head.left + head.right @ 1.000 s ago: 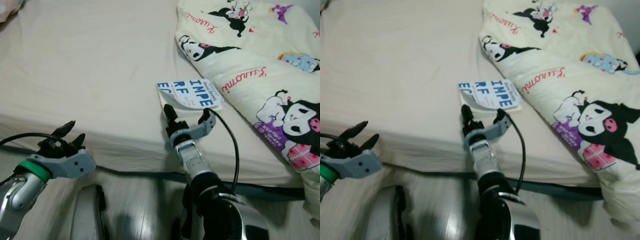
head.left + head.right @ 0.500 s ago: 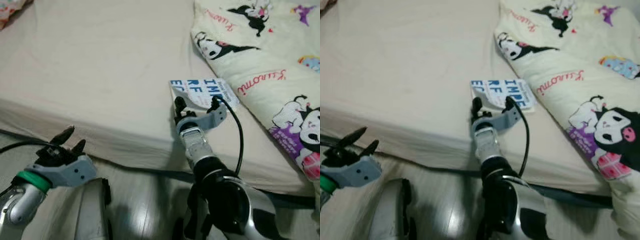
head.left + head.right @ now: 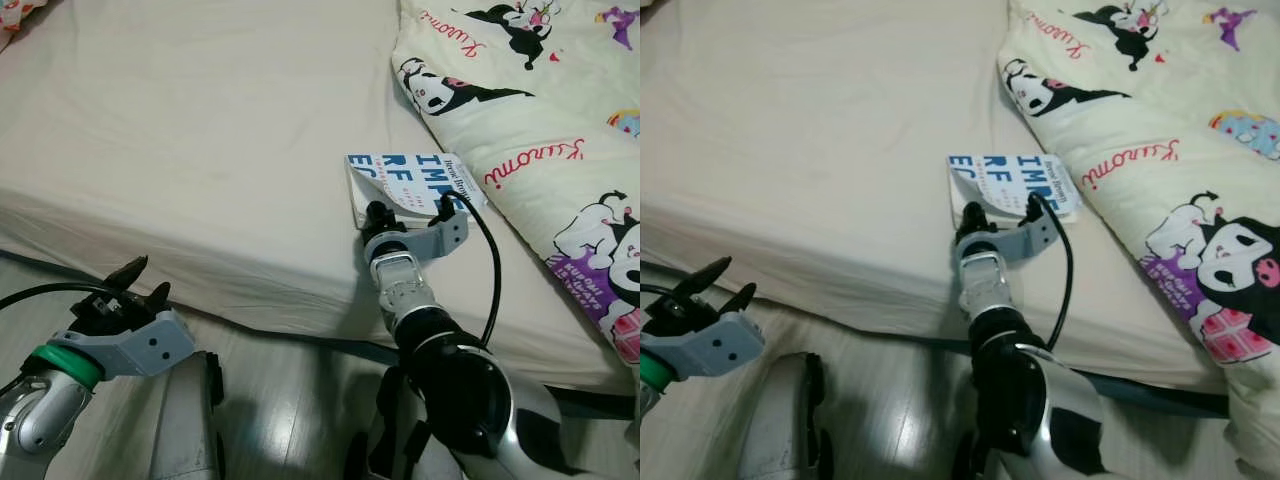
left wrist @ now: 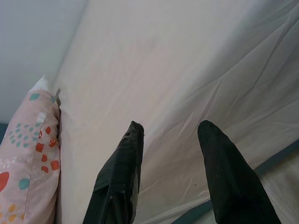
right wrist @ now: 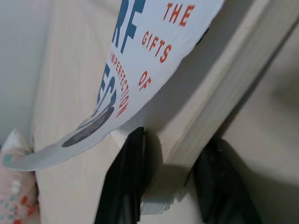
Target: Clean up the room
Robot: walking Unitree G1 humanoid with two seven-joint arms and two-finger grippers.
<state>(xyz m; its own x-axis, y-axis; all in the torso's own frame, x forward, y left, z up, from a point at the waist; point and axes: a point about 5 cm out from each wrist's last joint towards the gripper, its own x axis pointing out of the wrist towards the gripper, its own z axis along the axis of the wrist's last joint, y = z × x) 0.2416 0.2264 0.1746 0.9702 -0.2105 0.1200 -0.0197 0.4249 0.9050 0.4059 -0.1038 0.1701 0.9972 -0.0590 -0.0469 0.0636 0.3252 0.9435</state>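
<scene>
On the bed (image 3: 200, 150), right gripper (image 3: 408, 212) jaws straddle the book (image 3: 405, 180); not lifted yet, left gripper (image 3: 125, 290) jaws wide.

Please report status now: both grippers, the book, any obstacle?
Right gripper straddles book corner on bed, fingers not closed. Left gripper open, idle off bed edge. Duvet beside book.

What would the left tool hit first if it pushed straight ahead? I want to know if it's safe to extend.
Probably the bed: the left tool points at bare sheet, with the pillow off to one side. Depth is unclear.
</scene>
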